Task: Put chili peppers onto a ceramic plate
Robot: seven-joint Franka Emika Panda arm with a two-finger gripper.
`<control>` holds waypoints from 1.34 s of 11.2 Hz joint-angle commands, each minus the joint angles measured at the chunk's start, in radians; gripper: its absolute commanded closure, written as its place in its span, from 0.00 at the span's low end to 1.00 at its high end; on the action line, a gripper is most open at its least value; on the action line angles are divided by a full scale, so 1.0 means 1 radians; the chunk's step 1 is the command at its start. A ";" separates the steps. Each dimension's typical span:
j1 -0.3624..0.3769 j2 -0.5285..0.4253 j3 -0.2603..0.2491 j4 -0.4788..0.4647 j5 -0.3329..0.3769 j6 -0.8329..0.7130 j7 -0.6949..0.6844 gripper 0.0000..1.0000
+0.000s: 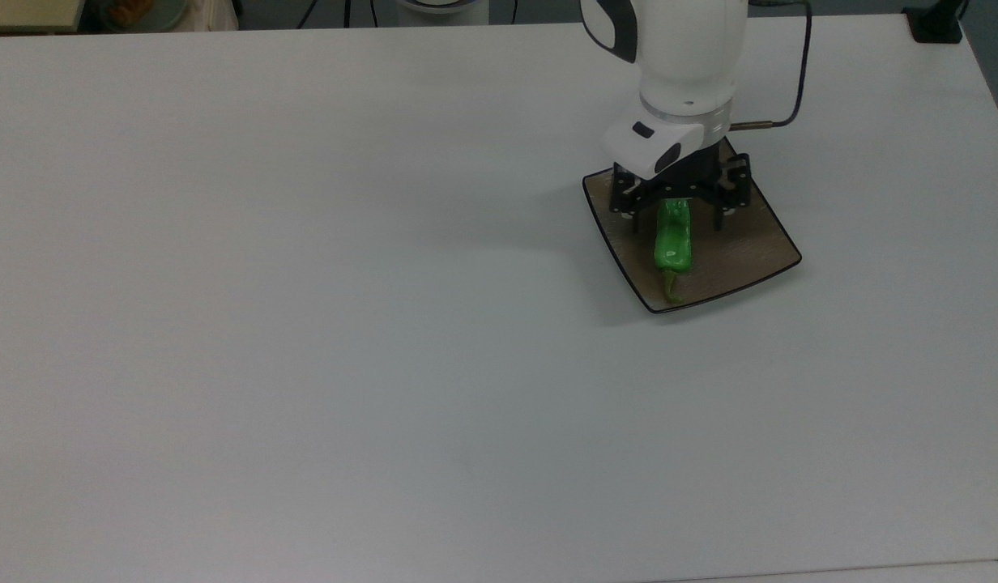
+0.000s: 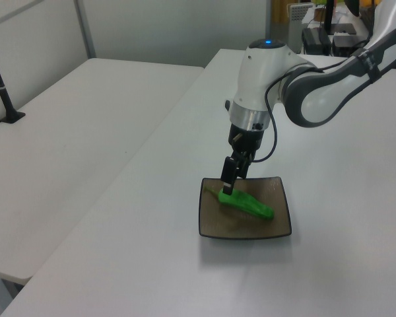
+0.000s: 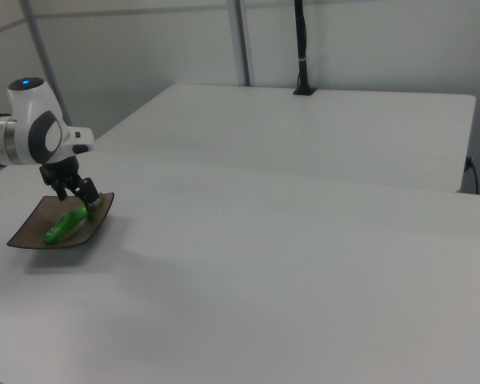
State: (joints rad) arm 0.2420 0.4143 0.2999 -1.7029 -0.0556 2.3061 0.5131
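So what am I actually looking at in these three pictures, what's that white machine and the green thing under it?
The white machine is a robot arm; at its tip is a black gripper with two fingers, its "hand". The three pictures show one moment from three fixed cameras: one looks down from above, the other two look across from the sides. A big white table fills the scene. On it sits a square brown ceramic plate, and on the plate lies a bright green chili pepper with its stem toward the plate's edge. The gripper hangs just above one end of the pepper with its fingers spread apart, so it holds nothing. The pepper rests on the plate.
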 commanded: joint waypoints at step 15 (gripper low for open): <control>-0.153 -0.443 -0.335 -0.046 0.138 -0.606 -0.564 0.00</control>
State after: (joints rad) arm 0.0902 0.0211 -0.0251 -1.7108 0.0485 1.7178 -0.0374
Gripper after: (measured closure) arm 0.000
